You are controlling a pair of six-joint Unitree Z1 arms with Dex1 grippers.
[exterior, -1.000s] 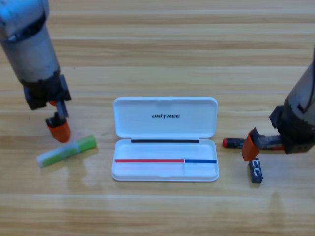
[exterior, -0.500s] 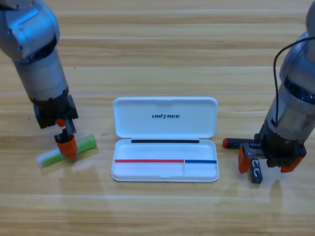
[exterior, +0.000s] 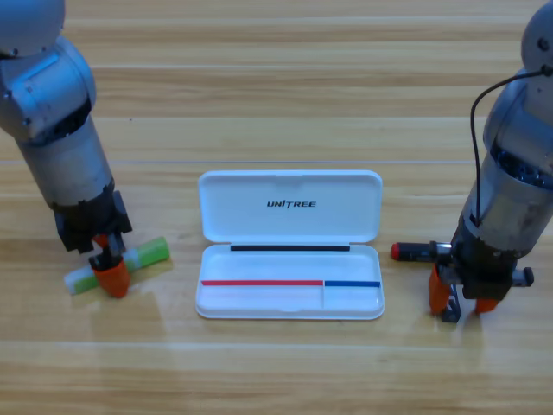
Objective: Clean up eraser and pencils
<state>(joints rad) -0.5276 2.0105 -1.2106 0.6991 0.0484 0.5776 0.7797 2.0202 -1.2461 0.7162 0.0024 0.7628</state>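
Observation:
The pale green pencil (exterior: 149,252) lies slanted on the table left of the white case (exterior: 289,226). My left gripper (exterior: 111,277) points down onto its middle and covers part of it. The red-ended pencil (exterior: 409,252) lies right of the case, its far end under the right arm. My right gripper (exterior: 462,298) points down just below that pencil, open, with an orange jaw on each side of the eraser (exterior: 450,314). Only a dark corner of the eraser shows beside the left jaw.
The white case lies open in the middle, its lid flat towards the back and its shallow tray (exterior: 259,299) towards the front. Both grey arms come down from the upper corners.
My left gripper has come down from beside the green pencil onto its middle. My right gripper has swung over the eraser, lowered, and its jaws have drawn closer together.

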